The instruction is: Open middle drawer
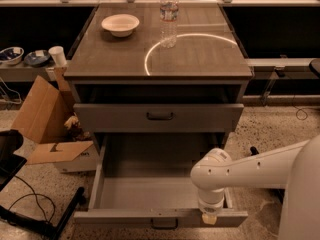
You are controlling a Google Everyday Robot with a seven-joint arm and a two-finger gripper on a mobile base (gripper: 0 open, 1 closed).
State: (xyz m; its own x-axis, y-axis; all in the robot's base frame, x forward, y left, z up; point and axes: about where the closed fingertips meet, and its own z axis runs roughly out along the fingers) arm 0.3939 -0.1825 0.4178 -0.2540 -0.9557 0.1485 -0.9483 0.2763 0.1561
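Observation:
The middle drawer (150, 191) is a grey metal tray pulled far out of the cabinet, and its inside shows nothing in it. Its flat front (125, 217) has a small dark loop handle (164, 224) at the centre. My gripper (209, 218) points down at the drawer's front edge, to the right of the handle. The white arm (260, 166) reaches in from the right and its wrist (210, 181) hides most of the gripper.
A closed grey drawer (115, 117) sits above the open one. A white bowl (120, 24) and a water bottle (169, 15) stand on the cabinet top (200, 59). An open cardboard box (47, 124) and cables (30, 204) lie on the floor at left.

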